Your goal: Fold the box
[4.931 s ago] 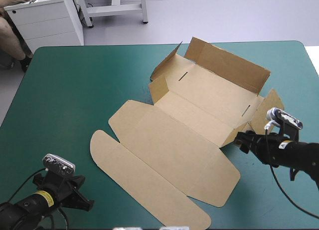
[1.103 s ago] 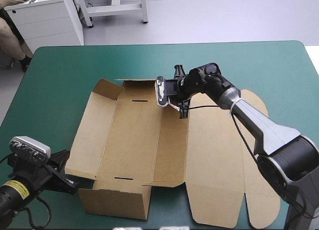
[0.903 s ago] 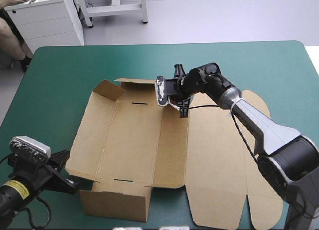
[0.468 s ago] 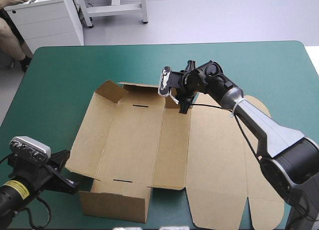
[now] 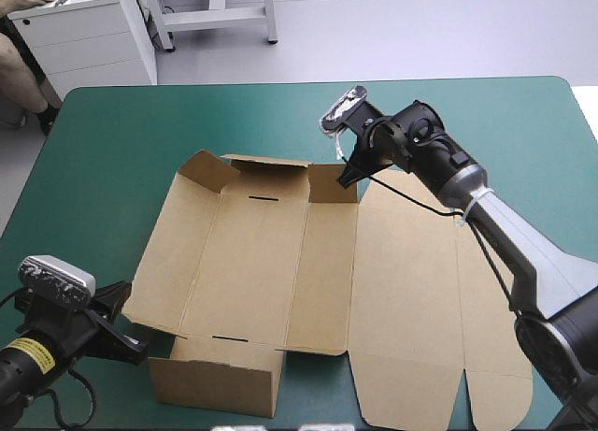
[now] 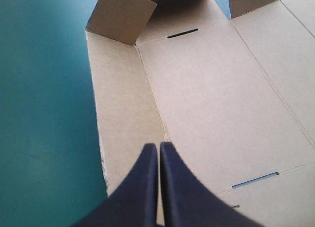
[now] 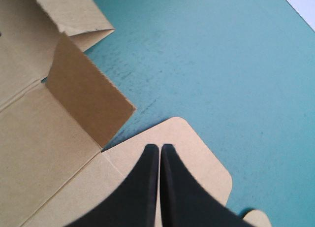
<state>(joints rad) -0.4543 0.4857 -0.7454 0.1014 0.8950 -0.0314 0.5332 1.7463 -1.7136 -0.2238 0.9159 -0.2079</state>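
The brown box [image 5: 271, 263] lies open in the middle of the table. Its near wall [image 5: 220, 380] and far wall [image 5: 266, 165] stand up, and the lid [image 5: 411, 300] lies flat to the right. My right gripper [image 5: 348, 176] hangs shut just above the box's far edge. In the right wrist view it [image 7: 160, 148] points over a rounded lid tab [image 7: 197, 153], beside a raised corner flap [image 7: 88, 94]. My left gripper [image 5: 135, 345] is shut at the box's near-left corner. In its own view it [image 6: 158, 147] sits over the left wall [image 6: 123, 113], no board showing between the fingers.
Bare teal-green cover [image 5: 168, 113] runs along the far side and the left of the box. The lid's near tab [image 5: 486, 394] reaches close to the table's front edge. A white cabinet [image 5: 84, 29] stands beyond the far-left corner.
My right gripper has lifted off the box's far wall and swung up and toward the far side, its wrist turned. The box has been turned, and my left gripper has risen.
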